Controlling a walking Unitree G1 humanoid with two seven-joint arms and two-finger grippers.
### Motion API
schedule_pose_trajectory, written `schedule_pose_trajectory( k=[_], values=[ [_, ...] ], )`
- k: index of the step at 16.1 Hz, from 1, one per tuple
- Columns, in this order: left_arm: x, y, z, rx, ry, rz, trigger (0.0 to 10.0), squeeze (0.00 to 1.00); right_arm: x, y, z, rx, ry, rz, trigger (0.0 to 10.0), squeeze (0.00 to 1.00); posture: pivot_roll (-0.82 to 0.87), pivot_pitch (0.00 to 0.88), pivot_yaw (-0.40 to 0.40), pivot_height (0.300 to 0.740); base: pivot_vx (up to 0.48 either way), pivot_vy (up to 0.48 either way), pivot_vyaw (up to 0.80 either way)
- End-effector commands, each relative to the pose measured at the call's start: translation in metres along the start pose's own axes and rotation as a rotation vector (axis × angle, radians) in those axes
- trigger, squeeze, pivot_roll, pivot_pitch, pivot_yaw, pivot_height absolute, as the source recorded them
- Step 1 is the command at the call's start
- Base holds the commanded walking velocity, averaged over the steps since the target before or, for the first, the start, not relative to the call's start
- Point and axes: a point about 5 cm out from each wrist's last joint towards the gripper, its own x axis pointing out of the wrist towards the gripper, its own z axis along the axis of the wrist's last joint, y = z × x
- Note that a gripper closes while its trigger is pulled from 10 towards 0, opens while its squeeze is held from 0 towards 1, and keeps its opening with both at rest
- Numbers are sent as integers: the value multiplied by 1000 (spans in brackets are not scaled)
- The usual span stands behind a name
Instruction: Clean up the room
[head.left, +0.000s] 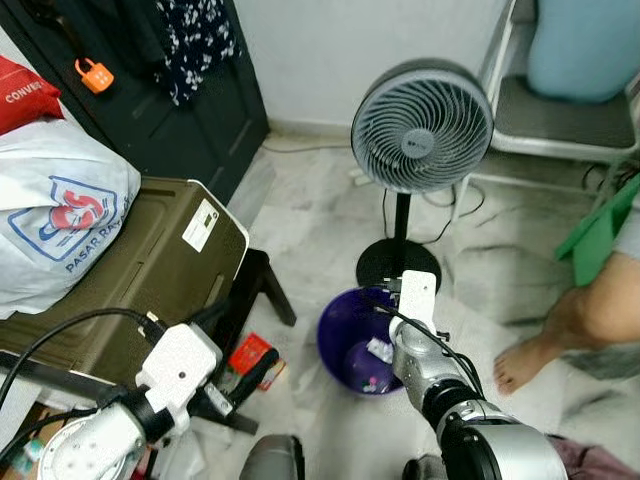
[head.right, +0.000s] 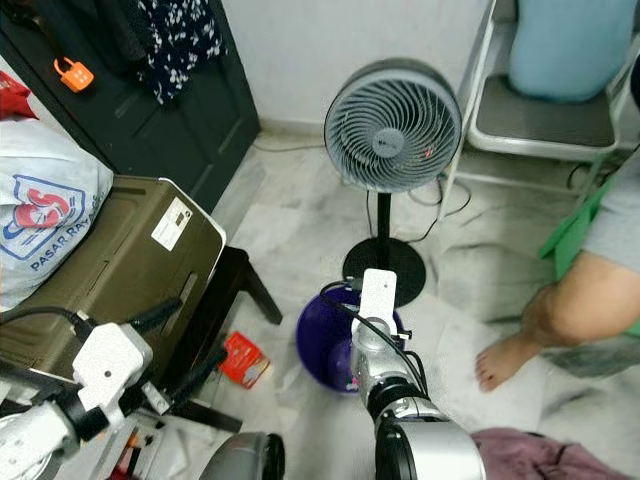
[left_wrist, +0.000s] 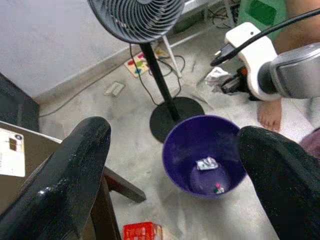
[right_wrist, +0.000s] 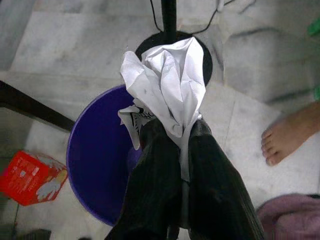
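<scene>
A purple bin (head.left: 352, 340) stands on the marble floor at the foot of a fan. Small scraps (left_wrist: 206, 163) lie inside it. My right gripper (right_wrist: 177, 137) hangs above the bin's far rim, shut on a crumpled white paper (right_wrist: 167, 80). In the left wrist view that paper (left_wrist: 217, 78) shows beside the right wrist. My left gripper (left_wrist: 175, 150) is open and holds nothing, low at the left and short of the bin. A red packet (head.left: 252, 356) lies on the floor left of the bin, just beyond the left fingers (head.left: 250, 376).
A grey standing fan (head.left: 420, 125) rises right behind the bin, its cable trailing on the floor. A brown case (head.left: 150, 260) with a white bag (head.left: 50, 215) sits at left on a dark stand. A person's bare foot (head.left: 520, 362) rests at right. A pink cloth (right_wrist: 290, 215) lies nearby.
</scene>
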Motion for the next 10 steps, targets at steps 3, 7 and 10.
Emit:
schedule_pose_trajectory(
  k=[3,7,10],
  values=[
    [-6,3,4,4,32,3,10000,0,-7,11,-25,62,120,31,10000,0,421,210,196,740,0,0,0],
    [-9,7,2,-17,60,22,10000,0,-7,11,-22,77,100,32,10000,510,414,211,205,740,0,0,0],
    [-8,5,3,-25,61,23,10000,0,-3,8,-1,110,-18,16,10000,627,416,207,205,740,0,0,0]
  ],
)
